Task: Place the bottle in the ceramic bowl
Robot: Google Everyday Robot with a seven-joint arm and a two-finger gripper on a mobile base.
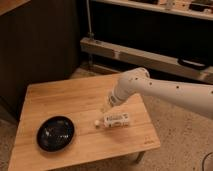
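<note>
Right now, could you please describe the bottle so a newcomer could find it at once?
On the wooden table, look right of the black ceramic bowl, beneath the hovering tool. The bottle lies on its side there, the table's only white object.
</note>
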